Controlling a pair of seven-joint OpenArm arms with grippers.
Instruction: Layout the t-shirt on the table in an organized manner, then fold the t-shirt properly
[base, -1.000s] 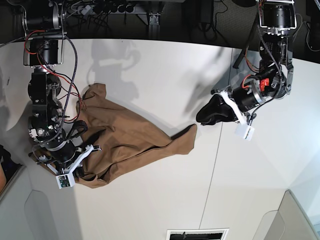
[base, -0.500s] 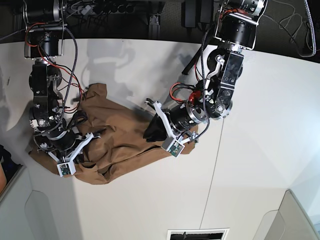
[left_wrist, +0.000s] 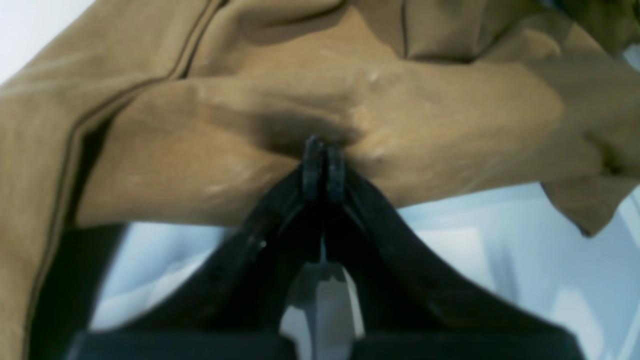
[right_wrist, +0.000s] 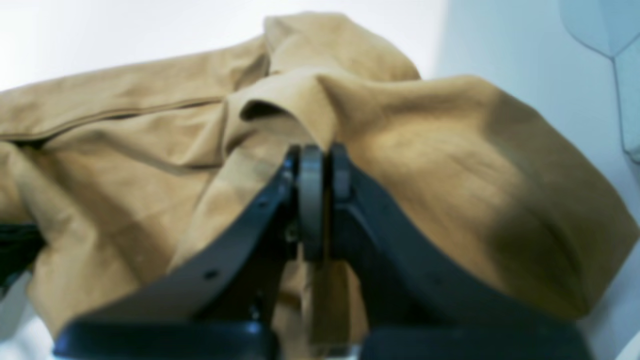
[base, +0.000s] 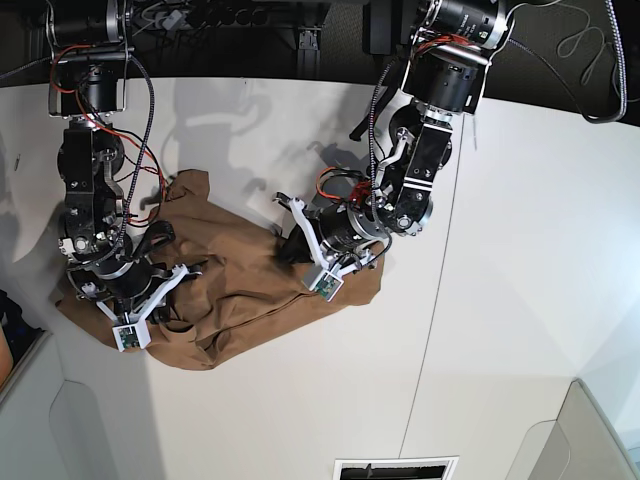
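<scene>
Compared with a second ago, my left arm has crossed from bare table (base: 520, 300) at the base view's right to the middle of the t-shirt (base: 240, 280), and my left gripper (base: 293, 248) has gone from partly open to pinched tight on a fold of the cloth; its wrist view shows the two tips (left_wrist: 324, 167) pressed together with tan fabric bunched around them. The pointed flap that reached toward the table's dark seam a second ago now lies tucked under that arm. My right gripper (base: 155, 292) sits where it was, at the shirt's near-left edge, jaws closed on a ridge of fabric (right_wrist: 320, 170).

The t-shirt lies crumpled on the left half of the white table, left of the seam. Its long axis runs roughly across the base view, from my right gripper toward my left arm, with a narrower lobe pointing up toward the far edge. Neck and sleeves cannot be told apart.
</scene>
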